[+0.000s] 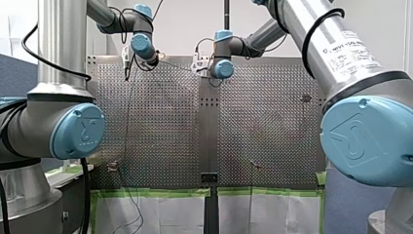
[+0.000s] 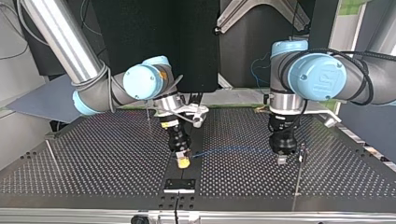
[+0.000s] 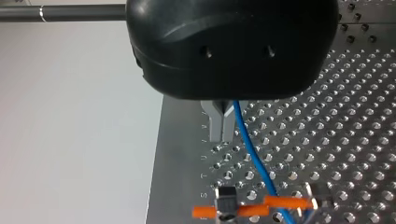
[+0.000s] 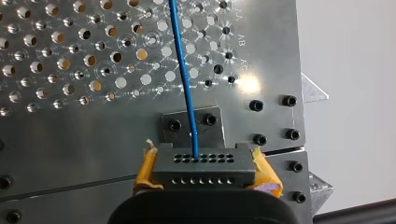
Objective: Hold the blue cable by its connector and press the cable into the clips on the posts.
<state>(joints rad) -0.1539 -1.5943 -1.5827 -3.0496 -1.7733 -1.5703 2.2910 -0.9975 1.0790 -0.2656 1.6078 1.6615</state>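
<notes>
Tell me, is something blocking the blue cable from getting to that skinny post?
Nothing that I can see. The blue cable runs between my right claw, which holds its connector, and my left claw. The thin post stands just beside my left claw, only bare table between.

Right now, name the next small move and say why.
Probably nudge my left pincer sideways to the thin post beside it: the cable spans free from the connector, gripped by my right pincer, touching no clip.
</notes>
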